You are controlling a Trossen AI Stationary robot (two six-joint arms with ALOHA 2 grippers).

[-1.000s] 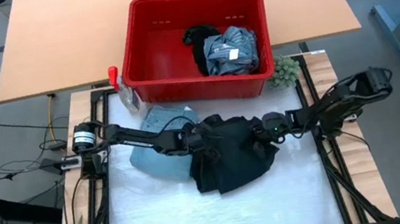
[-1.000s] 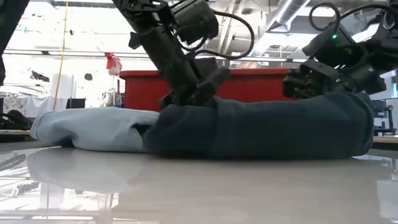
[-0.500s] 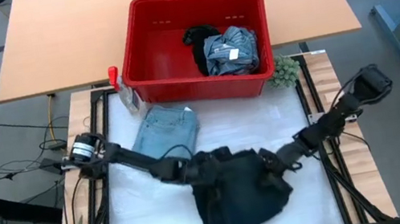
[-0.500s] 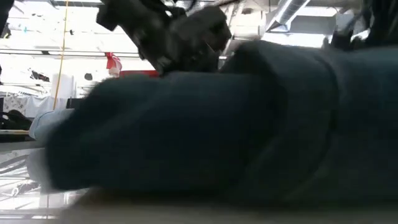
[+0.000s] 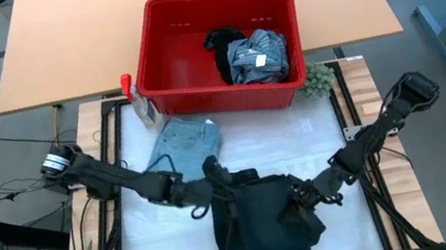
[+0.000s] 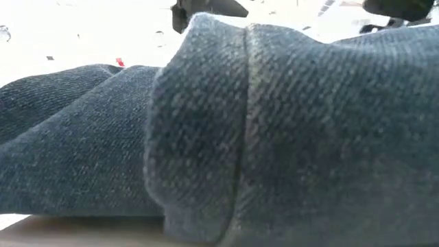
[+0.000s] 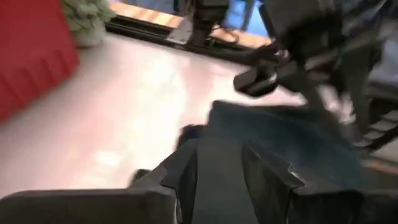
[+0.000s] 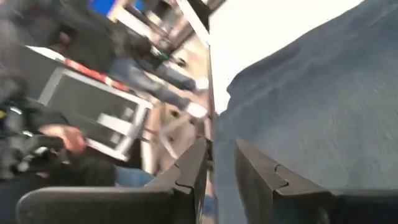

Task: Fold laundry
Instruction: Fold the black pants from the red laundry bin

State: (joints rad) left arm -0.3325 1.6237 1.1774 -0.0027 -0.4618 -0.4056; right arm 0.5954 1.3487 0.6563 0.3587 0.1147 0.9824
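Observation:
A dark navy garment (image 5: 263, 227) lies bunched near the table's near edge and fills the low view (image 6: 274, 123). My left gripper (image 5: 214, 181) is shut on its far left corner, my right gripper (image 5: 301, 194) on its far right corner. A folded light blue garment (image 5: 183, 145) rests flat on the table behind them. More laundry, grey-blue (image 5: 257, 56) and black (image 5: 223, 41), sits in the red basket (image 5: 179, 23). My left gripper pinches the dark garment's far left corner (image 7: 219, 140) between its two fingers, slanting down from the table's left. That corner is raised and the rest sags onto the table. My right gripper pinches the garment's far right corner (image 8: 222, 171) between its two fingers, slanting down from the table's right. The cloth (image 8: 311, 106) spreads away beyond the fingers, its lower part on the table.
The red basket stands at the table's far edge, with a green fuzzy ball (image 5: 317, 80) by its right corner and a small bottle (image 5: 140, 107) by its left corner. Black frame rails (image 5: 366, 165) run along both sides of the white work surface.
Both grippers have come toward the table's near edge and risen, dragging the dark garment with them. It has slid off the light blue garment, which stayed in place and now lies uncovered. The dark cloth now sits right before the low camera.

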